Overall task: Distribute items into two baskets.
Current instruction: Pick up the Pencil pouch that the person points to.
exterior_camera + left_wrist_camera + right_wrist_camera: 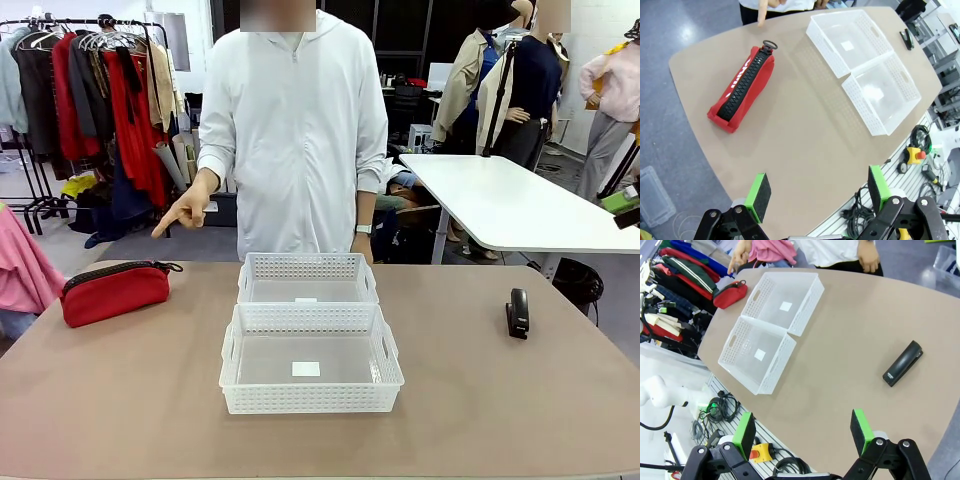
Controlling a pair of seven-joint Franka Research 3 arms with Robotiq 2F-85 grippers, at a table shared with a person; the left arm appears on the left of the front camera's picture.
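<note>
Nearest, both sets of jaws are seen spread wide and empty: the left gripper point(818, 191) and the right gripper point(802, 431) are held over the near edge of the tabletop point(500, 400), their bodies cut off below. A near basket point(311, 398) and a far basket point(307, 267), white lattice-walled plastic, are set touching at the middle. A soft red pouch point(113, 293) lies left and a black stapler point(517, 313) right, both outside. The label print cannot be read. A person's hand point(182, 213) is pointed toward the pouch.

brown table point(120, 400) | clothes rack point(118, 95) far left | white table point(500, 200) far right
</note>
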